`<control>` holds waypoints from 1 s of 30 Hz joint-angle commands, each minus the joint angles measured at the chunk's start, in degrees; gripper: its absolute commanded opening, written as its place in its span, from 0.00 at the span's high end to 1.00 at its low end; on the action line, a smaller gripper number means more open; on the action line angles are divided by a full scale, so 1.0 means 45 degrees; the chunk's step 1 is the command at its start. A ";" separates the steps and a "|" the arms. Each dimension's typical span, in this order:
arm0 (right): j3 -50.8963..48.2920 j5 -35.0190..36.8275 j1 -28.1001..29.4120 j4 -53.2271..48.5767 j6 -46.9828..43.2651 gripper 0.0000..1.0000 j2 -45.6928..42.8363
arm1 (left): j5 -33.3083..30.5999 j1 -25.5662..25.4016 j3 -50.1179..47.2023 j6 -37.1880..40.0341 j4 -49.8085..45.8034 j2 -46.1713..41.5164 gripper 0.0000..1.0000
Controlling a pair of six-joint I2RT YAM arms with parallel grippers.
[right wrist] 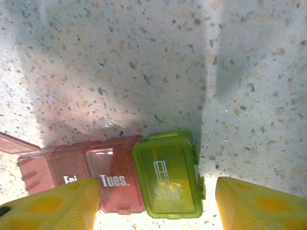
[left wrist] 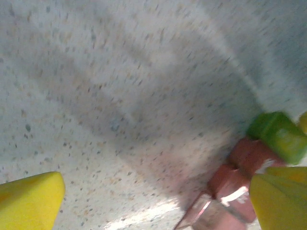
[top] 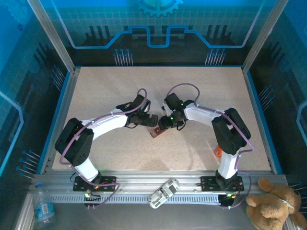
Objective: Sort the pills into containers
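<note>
Straddling one strip of containers (right wrist: 120,167), two right fingers (right wrist: 259,206) stand apart, while two left fingers (left wrist: 29,201) gape wide.

You have a pale speckled tabletop (top: 192,91) with a blue border (top: 158,66), and a slotted aluminium rail (top: 139,181) runs along its near edge. On that rail a white handheld device (top: 163,193) lies at a slant (a remote or the like; too small to tell). A brown plush bear (top: 276,206) sits off the near right corner and a clear water bottle (top: 42,207) off the near left. Behind the table, the backdrop (top: 158,28) carries blue line art with a gear (top: 159,5).
</note>
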 commanded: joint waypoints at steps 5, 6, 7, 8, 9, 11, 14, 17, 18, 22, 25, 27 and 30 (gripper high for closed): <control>0.0093 0.0130 -0.0109 -0.0664 -0.0108 0.31 -0.1326 | 0.0855 0.0462 0.1147 0.0156 -0.0378 -0.0785 0.01; -0.0091 0.0056 -0.0091 -0.0644 -0.0041 0.31 -0.1521 | 0.0855 0.0522 0.1188 0.0123 -0.0371 -0.0910 0.01; -0.0272 -0.0025 -0.0046 -0.0648 0.0009 0.31 -0.1716 | 0.0865 0.0614 0.1189 0.0087 -0.0367 -0.1069 0.01; -0.0441 -0.0090 0.0014 -0.0625 0.0058 0.31 -0.1862 | 0.0859 0.0710 0.1160 0.0036 -0.0351 -0.1217 0.01; -0.0673 -0.0152 0.0111 -0.0562 0.0155 0.32 -0.2039 | 0.0830 0.0825 0.1084 -0.0041 -0.0327 -0.1434 0.01; -0.1112 -0.0342 0.0345 -0.0351 0.0373 0.32 -0.2305 | 0.0707 0.1079 0.0857 -0.0269 -0.0225 -0.1891 0.01; -0.1640 -0.0540 0.0830 0.0030 0.0794 0.32 -0.2518 | 0.0386 0.1588 0.0292 -0.0662 -0.0120 -0.2730 0.01; -0.1967 -0.0808 0.1412 0.0547 0.1321 0.32 -0.2418 | 0.0042 0.2242 -0.0321 -0.0998 -0.0060 -0.3575 0.01; -0.2014 -0.0838 0.1636 0.0714 0.1486 0.32 -0.2319 | -0.0016 0.2466 -0.0552 -0.1087 -0.0060 -0.3894 0.01; -0.1972 -0.1070 0.2244 0.1342 0.2009 0.32 -0.1655 | -0.0045 0.3229 -0.1259 -0.1327 -0.0017 -0.4897 0.01; -0.1788 -0.1119 0.2468 0.1576 0.2171 0.32 -0.1139 | -0.0025 0.3545 -0.1629 -0.1424 -0.0036 -0.5451 0.01; -0.1612 -0.1188 0.2476 0.1670 0.2211 0.32 -0.0857 | 0.0004 0.3635 -0.1777 -0.1441 -0.0069 -0.5675 0.01; -0.1332 -0.1212 0.2478 0.1720 0.2195 0.32 -0.0498 | 0.0015 0.3650 -0.1926 -0.1482 -0.0150 -0.5842 0.01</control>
